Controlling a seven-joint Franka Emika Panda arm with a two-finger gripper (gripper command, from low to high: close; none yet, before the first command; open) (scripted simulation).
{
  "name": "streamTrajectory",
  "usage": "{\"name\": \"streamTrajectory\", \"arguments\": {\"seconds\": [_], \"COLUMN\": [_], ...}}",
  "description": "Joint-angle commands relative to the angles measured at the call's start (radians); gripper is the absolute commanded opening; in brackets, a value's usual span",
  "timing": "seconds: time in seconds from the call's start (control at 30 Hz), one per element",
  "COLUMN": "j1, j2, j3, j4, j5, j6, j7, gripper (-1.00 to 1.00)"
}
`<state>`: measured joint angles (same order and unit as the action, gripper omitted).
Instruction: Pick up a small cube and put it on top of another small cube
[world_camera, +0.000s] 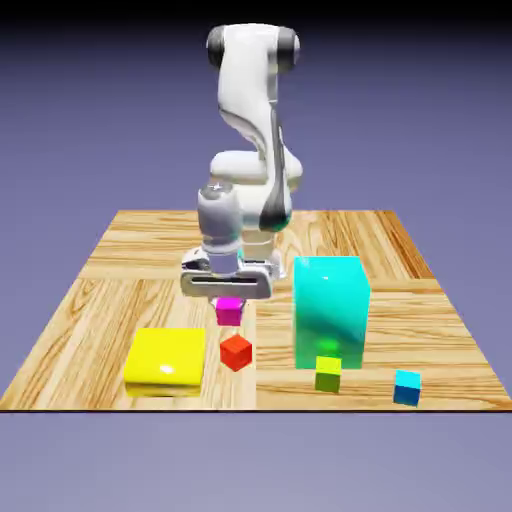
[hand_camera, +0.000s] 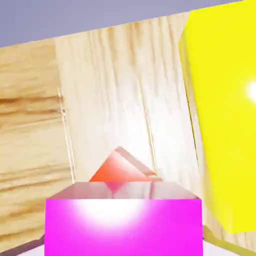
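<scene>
i have the hand (world_camera: 229, 297) closed on the magenta cube (world_camera: 229, 311), which hangs clear of the table (world_camera: 90, 320), just above and a little behind the red cube (world_camera: 236, 352) in the exterior view. the two cubes are close but i see a small gap between them there. the red cube sits on the wood, turned so a corner faces the camera, just beside the flat yellow block (world_camera: 166, 357) on the exterior view's left. on the exterior view's right stands the tall cyan block (world_camera: 331, 311), with a small yellow-green cube (world_camera: 328, 373) in front of it and a small cyan cube (world_camera: 407, 387) further right near the table's front edge. in the hand view the magenta cube (hand_camera: 123, 222) fills the bottom and hides the fingertips; the red cube (hand_camera: 120, 169) peeks out just beyond it, and the yellow block (hand_camera: 222, 115) fills the right side
</scene>
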<state>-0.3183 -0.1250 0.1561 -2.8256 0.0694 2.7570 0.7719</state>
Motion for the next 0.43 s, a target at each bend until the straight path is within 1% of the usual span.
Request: {"name": "streamTrajectory", "arguments": {"seconds": [0.0,0.03,0.3,0.33,0.4], "j1": [0.025,0.025,0.109,0.109,0.098], "j2": [-0.015,-0.015,0.254,0.254,0.218], "j3": [0.033,0.033,-0.085,-0.085,-0.069], "j4": [0.001,0.001,0.031,0.031,0.027], "j5": [-0.006,-0.006,-0.151,-0.151,-0.132], "j6": [0.028,0.028,0.265,0.265,0.233], "j7": [-0.003,-0.003,0.101,0.101,0.087], "gripper": [-1.0,-1.0,-1.0,1.0,1.0]}}
